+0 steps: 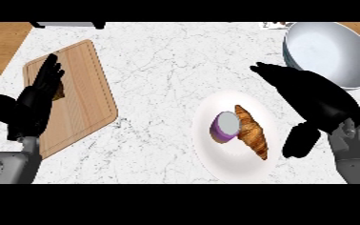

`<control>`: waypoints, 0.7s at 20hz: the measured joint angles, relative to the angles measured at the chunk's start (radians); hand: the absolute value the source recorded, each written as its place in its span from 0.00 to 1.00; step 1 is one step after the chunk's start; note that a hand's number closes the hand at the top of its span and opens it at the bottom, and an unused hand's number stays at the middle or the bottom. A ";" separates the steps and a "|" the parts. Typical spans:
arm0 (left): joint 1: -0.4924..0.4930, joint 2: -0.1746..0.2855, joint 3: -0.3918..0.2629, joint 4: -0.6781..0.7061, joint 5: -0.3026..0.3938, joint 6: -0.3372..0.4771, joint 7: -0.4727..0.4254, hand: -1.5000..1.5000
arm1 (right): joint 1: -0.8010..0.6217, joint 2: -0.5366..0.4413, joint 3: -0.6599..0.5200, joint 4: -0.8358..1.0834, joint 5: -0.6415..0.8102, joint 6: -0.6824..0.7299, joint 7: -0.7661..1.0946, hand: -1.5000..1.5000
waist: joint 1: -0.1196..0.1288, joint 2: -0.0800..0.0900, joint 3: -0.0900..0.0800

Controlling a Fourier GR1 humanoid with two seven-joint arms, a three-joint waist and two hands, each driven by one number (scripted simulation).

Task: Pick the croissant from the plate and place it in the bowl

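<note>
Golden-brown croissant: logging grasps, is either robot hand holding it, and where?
Nothing is held. The golden-brown croissant lies on the round white plate; the right robot hand and left robot hand are open.

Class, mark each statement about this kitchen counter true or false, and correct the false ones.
1. The croissant lies on the white plate. True.
2. The right hand is curled round the croissant. False: it is open, to the right of the plate, holding nothing.
3. The croissant is already in the bowl. False: it is on the plate; the bowl stands apart at the upper right.
4. The left hand shows over the wooden cutting board. True.
5. A purple object sits beside the croissant on the plate. True.
</note>
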 measured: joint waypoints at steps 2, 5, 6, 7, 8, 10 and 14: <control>-0.004 -0.004 0.003 -0.008 -0.007 0.006 0.011 0.50 | -0.022 0.026 0.017 0.048 -0.013 0.042 0.009 0.00 | -0.003 -0.001 0.000; 0.003 -0.016 -0.003 -0.017 -0.023 0.012 0.021 0.50 | -0.045 0.051 0.048 0.113 -0.009 0.094 0.027 0.00 | -0.006 -0.002 0.001; 0.001 -0.023 -0.002 0.000 -0.027 0.011 0.007 0.50 | -0.046 0.062 0.058 0.129 -0.005 0.105 0.032 0.00 | -0.008 -0.002 0.001; -0.006 -0.017 0.006 -0.003 -0.022 0.002 0.015 0.50 | -0.053 0.080 0.072 0.154 0.003 0.113 0.039 0.00 | -0.008 -0.002 0.001; -0.007 -0.023 0.006 -0.003 -0.027 0.006 0.014 0.50 | -0.050 0.090 0.085 0.171 0.014 0.118 0.041 0.00 | -0.009 -0.002 0.001; 0.015 -0.021 0.014 -0.019 -0.029 -0.004 0.014 0.50 | -0.042 0.096 0.090 0.191 0.029 0.139 0.036 0.00 | -0.011 -0.003 0.001; 0.014 -0.028 0.030 -0.024 -0.041 -0.011 0.027 0.50 | -0.035 0.115 0.118 0.197 0.121 0.151 0.011 0.00 | -0.015 -0.003 0.001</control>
